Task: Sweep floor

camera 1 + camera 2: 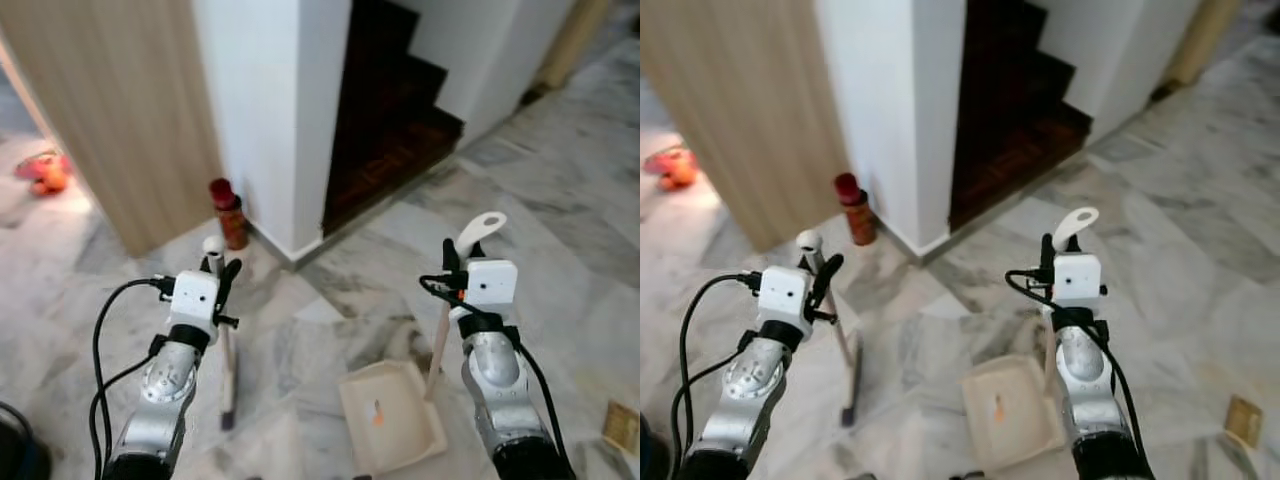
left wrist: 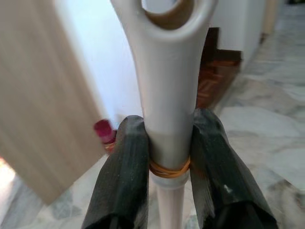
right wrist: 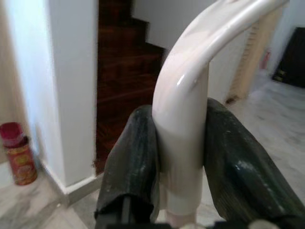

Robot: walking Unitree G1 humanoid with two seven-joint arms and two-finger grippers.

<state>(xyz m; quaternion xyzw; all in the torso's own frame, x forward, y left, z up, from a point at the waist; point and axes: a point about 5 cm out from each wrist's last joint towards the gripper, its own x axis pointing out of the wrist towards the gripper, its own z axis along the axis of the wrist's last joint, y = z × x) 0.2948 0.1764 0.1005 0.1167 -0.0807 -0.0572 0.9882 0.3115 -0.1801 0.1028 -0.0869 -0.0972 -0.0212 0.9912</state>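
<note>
Jaws clamped: left gripper on broom handle, right gripper on dustpan handle; dustpan rests on marble floor.

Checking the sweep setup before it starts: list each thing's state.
left gripper: shut on broom handle.
right gripper: shut on dustpan handle.
broom: upright, head on floor.
dustpan: resting on floor, orange bit inside.
red-lidded canister: upright, lid on, by wall.
</note>
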